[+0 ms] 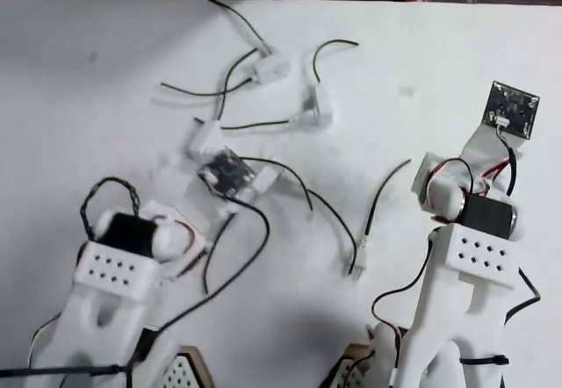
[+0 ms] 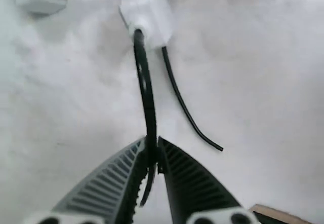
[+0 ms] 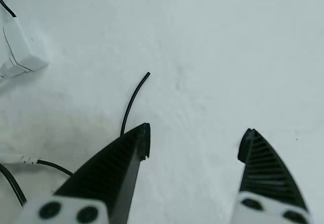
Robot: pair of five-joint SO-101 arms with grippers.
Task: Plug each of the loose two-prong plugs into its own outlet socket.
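The cable [image 2: 144,92] runs from the plug [image 2: 148,12] on the table [image 2: 263,57] into the left hand [image 2: 152,155] (between its fingers).

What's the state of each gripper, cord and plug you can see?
Left gripper, shut on black cord.
Right gripper, open, empty.
White plug, lying on table at that cord's end.
Second cord, lying loose on table.

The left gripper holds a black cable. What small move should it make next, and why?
Probably release and re-grip nearer the white plug. The left gripper is shut on the black cable well behind the plug, which lies on the table; held there, it would likely dangle.
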